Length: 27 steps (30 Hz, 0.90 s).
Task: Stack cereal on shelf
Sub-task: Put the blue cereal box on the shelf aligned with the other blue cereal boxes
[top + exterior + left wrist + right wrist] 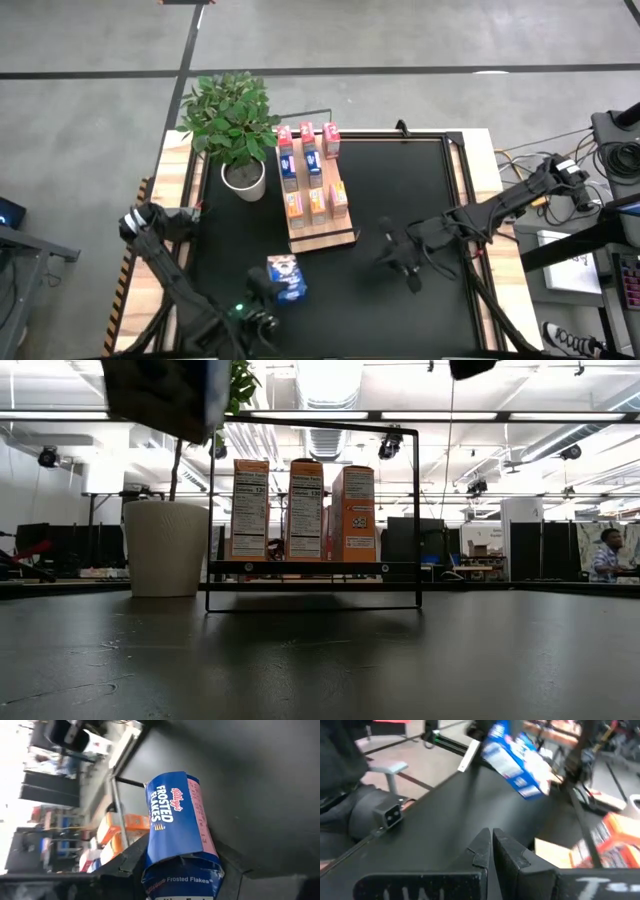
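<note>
- High view: left tool (pixel 272 295), near edge of the black surface (pixel 400 200), pinching a blue cereal box (pixel 286 276). The shelf (pixel 320 238) lies straight beyond it, toward the far edge, its long axis running away from the box. Three files of boxes stand on it: pink-red at the far end, blue in the middle, orange (pixel 317 203) at the near end. Right tool (pixel 408 270) waits out on the surface to the shelf's right; the left is the nearer to the job and holds the piece.
- Low view: shelf's black wire frame (pixel 415 510) seen end-on, three orange boxes (pixel 305 510) in front. The held box (pixel 165 395) hangs high, off to the frame's left. White plant pot (pixel 165 547) beside it.
- Left wrist view: blue box (pixel 175 827), "Frosted Flakes", gripped at one short end, long axis pointing away from the tool; shelf with orange boxes (pixel 127 827) off to one side.
- Right wrist view: right tool (pixel 492 850), fingers pressed together, holding nothing; blue box (pixel 517 760) raised well apart from it.
</note>
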{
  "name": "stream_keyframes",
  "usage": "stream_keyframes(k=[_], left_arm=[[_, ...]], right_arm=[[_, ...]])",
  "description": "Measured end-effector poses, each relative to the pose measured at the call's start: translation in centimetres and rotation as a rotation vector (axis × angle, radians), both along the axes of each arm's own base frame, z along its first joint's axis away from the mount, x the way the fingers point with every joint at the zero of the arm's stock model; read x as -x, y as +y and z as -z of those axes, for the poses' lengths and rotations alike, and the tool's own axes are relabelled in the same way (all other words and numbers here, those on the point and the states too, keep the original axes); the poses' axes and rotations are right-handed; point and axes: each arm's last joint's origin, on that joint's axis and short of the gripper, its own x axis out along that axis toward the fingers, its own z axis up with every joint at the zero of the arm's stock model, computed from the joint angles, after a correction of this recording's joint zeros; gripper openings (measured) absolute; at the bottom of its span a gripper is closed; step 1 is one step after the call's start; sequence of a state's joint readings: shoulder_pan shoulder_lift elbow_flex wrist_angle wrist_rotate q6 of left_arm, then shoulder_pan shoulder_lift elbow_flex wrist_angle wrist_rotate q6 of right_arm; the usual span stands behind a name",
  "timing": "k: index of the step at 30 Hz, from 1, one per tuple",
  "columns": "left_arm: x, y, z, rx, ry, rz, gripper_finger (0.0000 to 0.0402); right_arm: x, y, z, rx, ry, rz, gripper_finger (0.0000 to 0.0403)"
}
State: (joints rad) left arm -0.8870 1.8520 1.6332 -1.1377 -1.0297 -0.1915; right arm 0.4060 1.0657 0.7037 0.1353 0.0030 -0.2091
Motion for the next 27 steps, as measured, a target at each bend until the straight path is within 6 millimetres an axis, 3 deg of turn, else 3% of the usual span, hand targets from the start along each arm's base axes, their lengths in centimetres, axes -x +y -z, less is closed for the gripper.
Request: stream_keyframes(k=[7,14,19,27], left_arm=[[-1.7,1.4,-1.9,0.187,0.055,0.260,0.0137],[-2.6,4.7,-2.7,0.315,-0.202,0.314,0.0137],[-2.6,6.7,-1.9,0.389,-0.355,0.289,0.0137],[-2.7,7.7,-0.6,0.398,-0.386,0.265,0.0137]], right_arm=[[1.3,1.8,1.4,0.052,-0.111,-0.016,0.0011],[1.9,2.7,3.8,0.090,-0.248,0.028,0.0011],[1.0,3.2,4.7,0.129,-0.352,0.111,0.0011],[-2.0,4.4,4.9,0.195,-0.348,0.339,0.0011]])
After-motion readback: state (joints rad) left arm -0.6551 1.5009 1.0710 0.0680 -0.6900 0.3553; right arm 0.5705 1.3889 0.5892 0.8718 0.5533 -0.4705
